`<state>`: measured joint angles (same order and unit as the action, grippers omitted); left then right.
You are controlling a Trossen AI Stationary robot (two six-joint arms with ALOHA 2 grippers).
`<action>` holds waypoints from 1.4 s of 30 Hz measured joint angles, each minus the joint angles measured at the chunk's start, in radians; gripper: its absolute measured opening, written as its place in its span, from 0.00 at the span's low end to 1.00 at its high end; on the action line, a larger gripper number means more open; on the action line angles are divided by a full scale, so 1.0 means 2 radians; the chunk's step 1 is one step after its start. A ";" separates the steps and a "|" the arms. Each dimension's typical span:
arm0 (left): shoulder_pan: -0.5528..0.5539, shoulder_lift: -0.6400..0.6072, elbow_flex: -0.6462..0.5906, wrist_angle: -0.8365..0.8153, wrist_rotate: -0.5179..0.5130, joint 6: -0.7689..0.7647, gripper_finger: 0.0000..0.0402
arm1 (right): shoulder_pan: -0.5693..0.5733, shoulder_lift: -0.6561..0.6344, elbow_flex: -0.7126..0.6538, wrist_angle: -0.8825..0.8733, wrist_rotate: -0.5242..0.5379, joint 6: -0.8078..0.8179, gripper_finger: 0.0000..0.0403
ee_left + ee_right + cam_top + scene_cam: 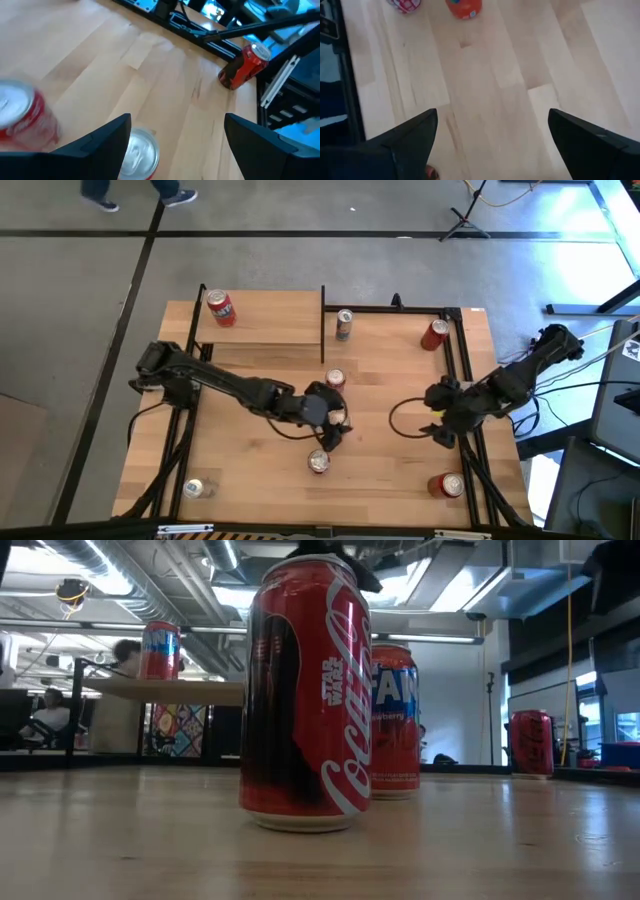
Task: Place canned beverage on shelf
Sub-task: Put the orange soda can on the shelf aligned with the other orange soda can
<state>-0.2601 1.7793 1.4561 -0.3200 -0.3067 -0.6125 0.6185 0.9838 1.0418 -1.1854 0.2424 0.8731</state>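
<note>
Left gripper (334, 432), jaws spread wide & empty, hovers just off a can (319, 462); bad alignment could tip it. Right gripper (440, 432) idles released at table edge.

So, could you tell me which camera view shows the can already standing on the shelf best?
The high view: the can on the shelf stands clear, whole and upright. The low view shows it far off, small. Neither wrist view shows it.
</note>
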 joint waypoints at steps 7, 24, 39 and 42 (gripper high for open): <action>0.003 0.059 0.057 -0.083 -0.009 0.063 0.77 | 0.008 -0.024 -0.017 0.004 0.032 0.033 0.91; 0.020 0.090 0.046 -0.108 0.004 0.000 0.77 | 0.008 -0.025 -0.036 0.005 0.040 0.037 0.91; 0.023 0.089 0.006 -0.050 0.020 -0.003 0.77 | 0.008 -0.025 -0.036 0.005 0.058 0.027 0.91; 0.023 0.089 0.004 -0.044 0.019 0.008 0.77 | 0.008 -0.025 -0.036 0.005 0.058 0.027 0.91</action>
<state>-0.2149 1.9564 1.4637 -0.4079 -0.2685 -0.5965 0.6346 0.9344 0.9699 -1.1759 0.3584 0.9268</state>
